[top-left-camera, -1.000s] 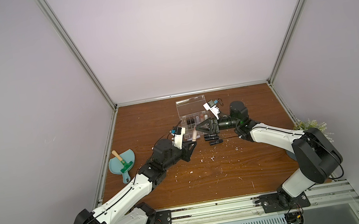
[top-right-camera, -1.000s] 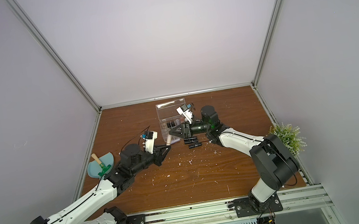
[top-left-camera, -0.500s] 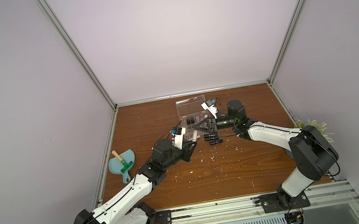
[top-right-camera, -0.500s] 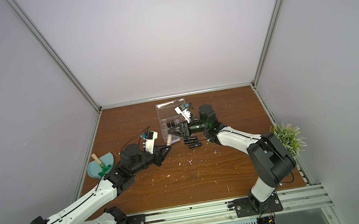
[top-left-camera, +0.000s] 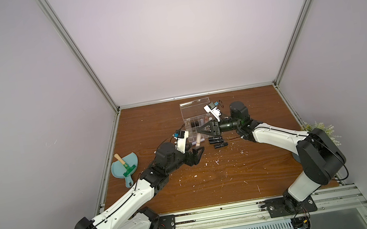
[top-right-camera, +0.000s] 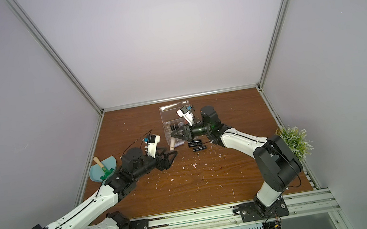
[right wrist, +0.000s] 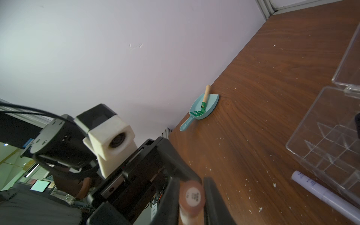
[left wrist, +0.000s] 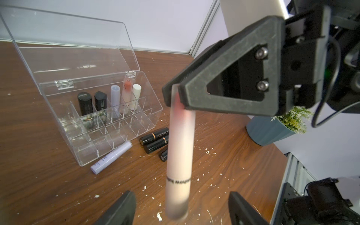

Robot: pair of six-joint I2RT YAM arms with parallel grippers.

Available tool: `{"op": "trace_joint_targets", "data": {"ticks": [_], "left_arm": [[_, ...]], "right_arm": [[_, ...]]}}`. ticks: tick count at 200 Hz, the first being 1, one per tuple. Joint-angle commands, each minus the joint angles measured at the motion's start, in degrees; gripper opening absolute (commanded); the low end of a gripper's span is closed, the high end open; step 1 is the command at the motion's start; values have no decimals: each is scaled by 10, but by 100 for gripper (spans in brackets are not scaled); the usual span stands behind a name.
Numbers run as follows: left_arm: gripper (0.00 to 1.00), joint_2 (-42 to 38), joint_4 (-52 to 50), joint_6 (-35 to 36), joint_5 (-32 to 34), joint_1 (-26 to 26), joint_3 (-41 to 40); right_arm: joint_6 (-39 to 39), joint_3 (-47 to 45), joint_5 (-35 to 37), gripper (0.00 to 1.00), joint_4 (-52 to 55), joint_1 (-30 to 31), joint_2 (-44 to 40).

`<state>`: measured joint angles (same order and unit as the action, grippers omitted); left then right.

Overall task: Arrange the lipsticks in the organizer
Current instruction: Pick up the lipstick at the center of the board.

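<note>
A beige-pink lipstick (left wrist: 180, 155) hangs upright over the table, just in front of the organizer (top-left-camera: 186, 113). My right gripper (top-left-camera: 198, 130) is shut on its upper end (right wrist: 191, 196). My left gripper (left wrist: 181, 196) is open, with its fingers (left wrist: 124, 204) wide on both sides of the tube's lower end and not touching it. The clear organizer (left wrist: 120, 144) stands with its lid up. Its back row holds two black tubes (left wrist: 84, 103), a lilac, a pink and a white one. A lilac lipstick (left wrist: 112, 157) and three black lipsticks (top-left-camera: 216, 141) lie on the table before it.
A teal dustpan (top-left-camera: 132, 159) with a small green rake lies by the left wall. A potted plant (top-right-camera: 293, 140) stands at the right edge. White crumbs are scattered over the wooden table (top-left-camera: 213, 185). Both arms meet close together in front of the organizer.
My left gripper has opened and let go of the beige-pink lipstick. My right gripper has shut on the tube's upper end.
</note>
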<state>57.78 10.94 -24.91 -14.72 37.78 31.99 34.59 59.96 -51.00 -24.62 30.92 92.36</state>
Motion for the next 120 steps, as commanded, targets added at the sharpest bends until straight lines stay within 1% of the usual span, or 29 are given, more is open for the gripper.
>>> {"op": "trace_joint_targets", "data": {"ticks": [1, 20, 43, 60, 81, 110, 117, 120], "left_arm": [[83, -8, -10, 3, 21, -5, 14], [83, -4, -23, 4, 32, -5, 20], [83, -6, -35, -2, 64, -5, 22], [83, -3, -46, -9, 84, -7, 23], [83, -3, -55, -14, 96, -10, 25], [83, -15, -68, -19, 111, -12, 29], [84, -18, -71, -20, 114, -13, 30], [86, -19, -73, -20, 114, -13, 31]], "right_arm": [[-65, 34, 54, 16, 60, 2, -21], [-81, 44, 81, 16, 78, 2, -20], [-96, 51, 113, 16, 87, 2, -15], [-115, 60, 153, 16, 99, 4, -6], [-134, 72, 192, 15, 108, 5, 10], [-148, 82, 225, 15, 106, 11, 25], [-153, 84, 236, 15, 104, 12, 27], [-153, 84, 240, 15, 103, 15, 29]]}}
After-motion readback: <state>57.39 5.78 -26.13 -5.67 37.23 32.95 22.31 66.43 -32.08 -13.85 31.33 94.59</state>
